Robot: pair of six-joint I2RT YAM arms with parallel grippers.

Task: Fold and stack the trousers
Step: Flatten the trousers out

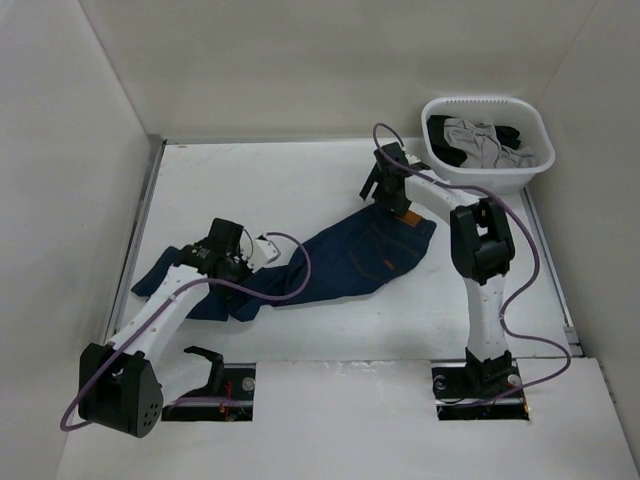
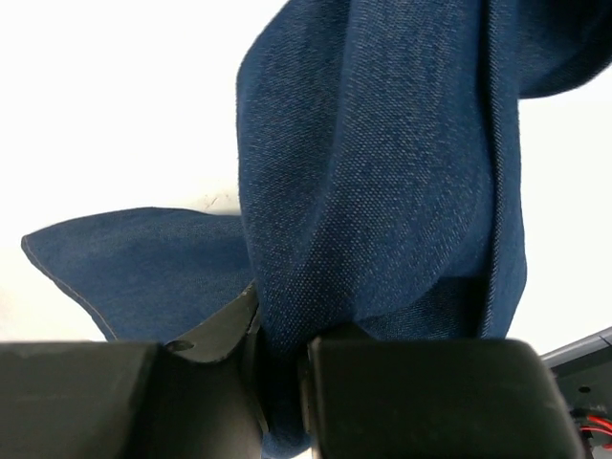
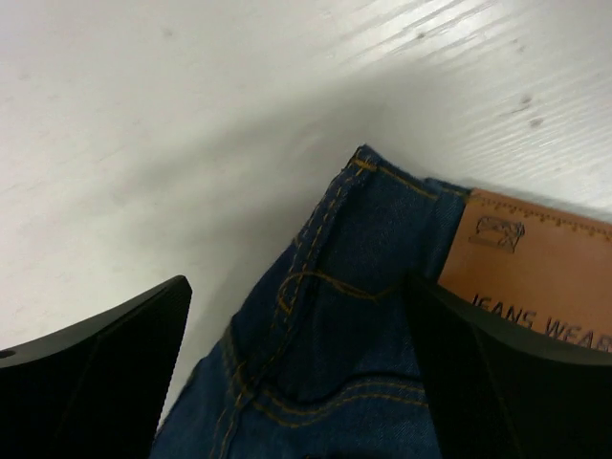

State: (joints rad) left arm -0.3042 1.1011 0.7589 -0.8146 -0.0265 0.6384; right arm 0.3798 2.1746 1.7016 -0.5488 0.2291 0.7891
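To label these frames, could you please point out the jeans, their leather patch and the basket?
jeans [image 1: 370, 255]: top view, on the seat area.
patch [image 3: 535, 277]: right wrist view, middle of the tan leather.
basket [image 1: 480, 178]: top view, on its near outer wall.

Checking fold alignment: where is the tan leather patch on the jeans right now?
Top view: the leather patch sits at the jeans' waistband, right of centre on the table, beside the open right end effector and near the white basket.
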